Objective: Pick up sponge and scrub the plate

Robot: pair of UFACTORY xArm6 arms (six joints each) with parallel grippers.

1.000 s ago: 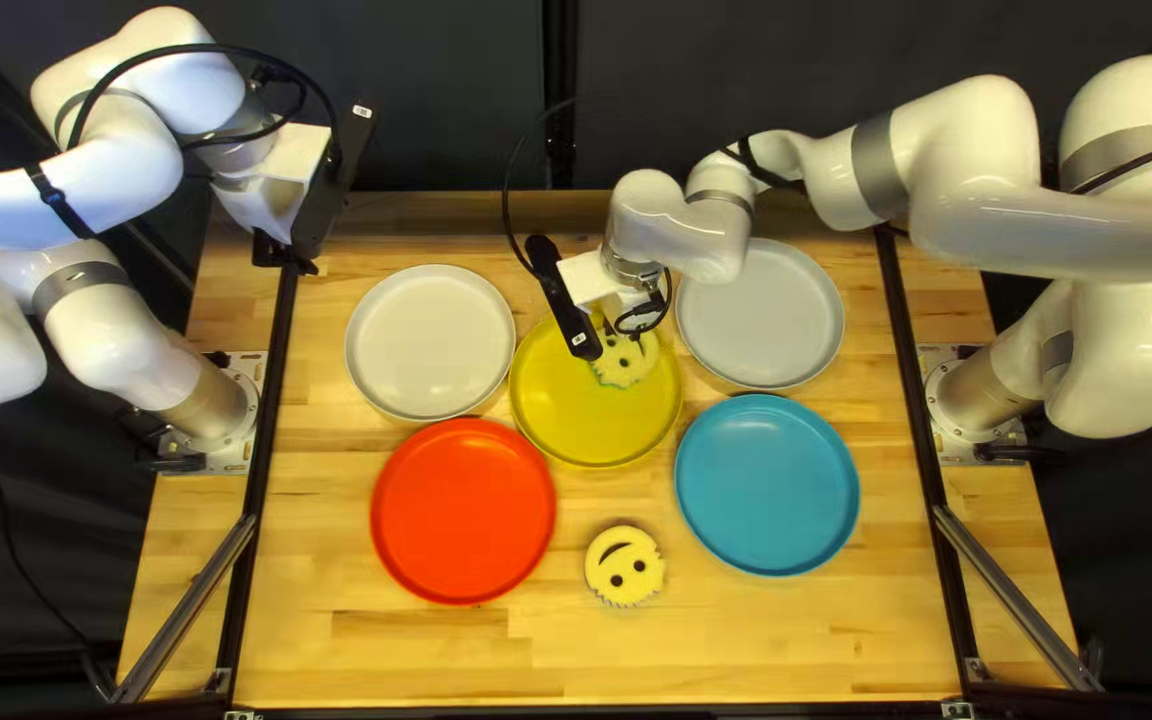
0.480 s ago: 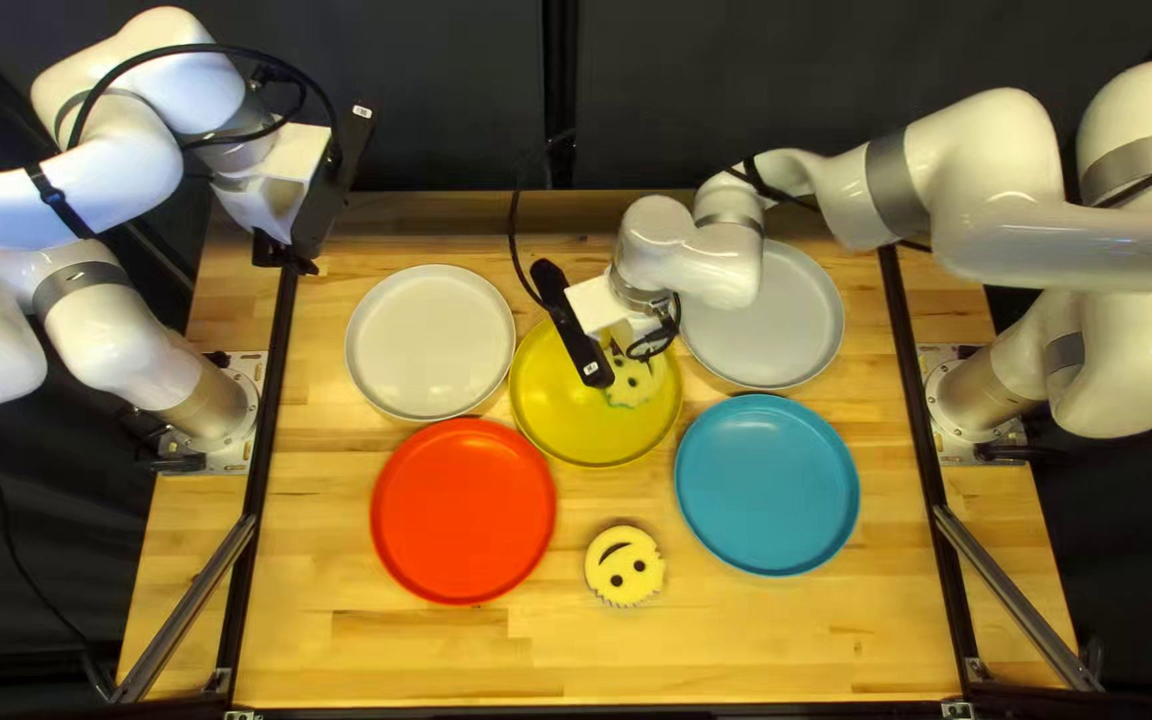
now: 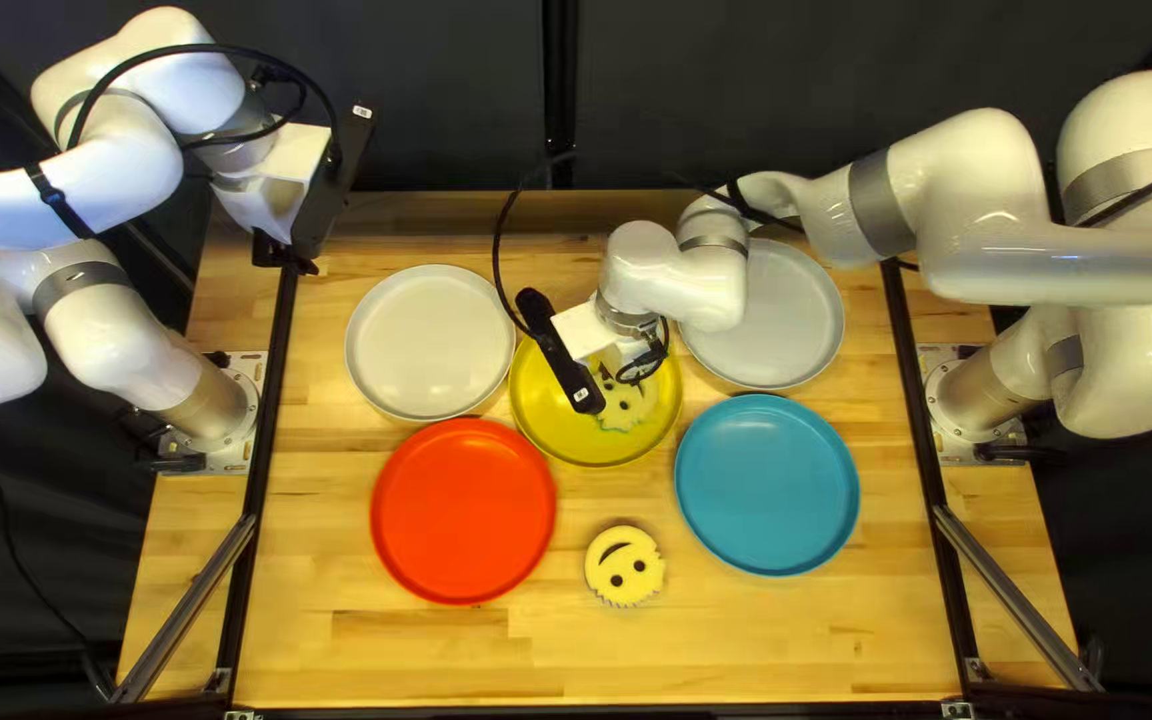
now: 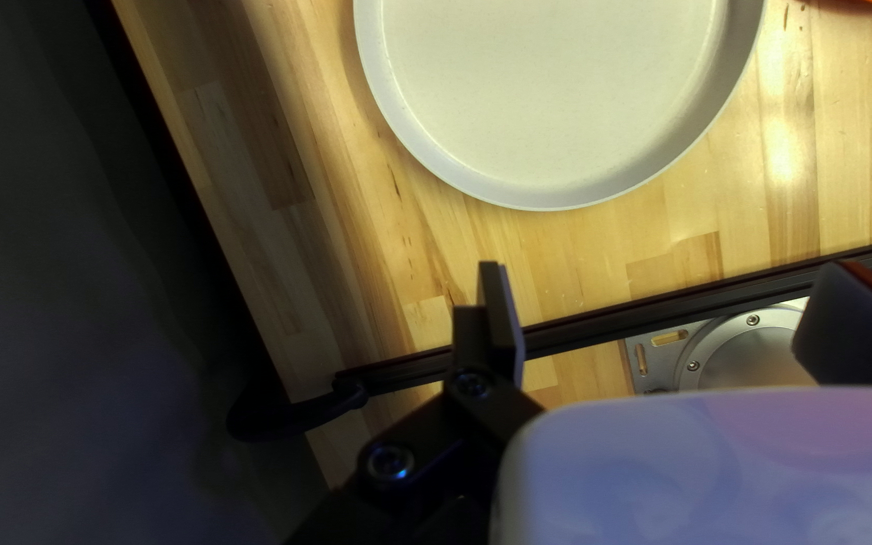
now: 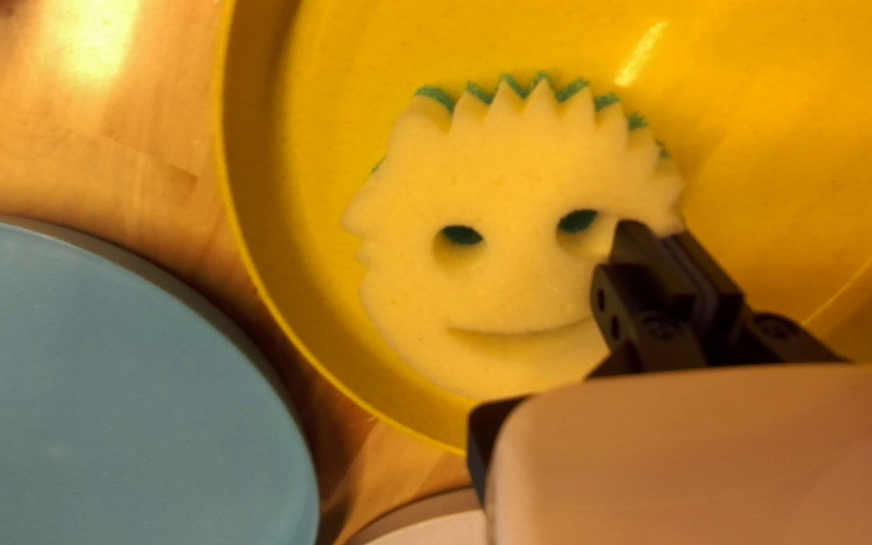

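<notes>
A roundish sponge is lying in the yellow plate, its spikes pointing toward the near edge of the table; the right wrist view is showing its smile, hidden in the top left view. The right gripper is keeping its jaws nearly together at the sponge's edge; beyond, the left gripper is gaping wide.

Five plates on the wooden table. Far row: white plate, yellow plate, grey plate partly covered by right arm. Nearer: red plate, blue plate, second sponge between. First sponge lies in yellow plate, under right gripper. Left gripper raised, apart from plates.
</notes>
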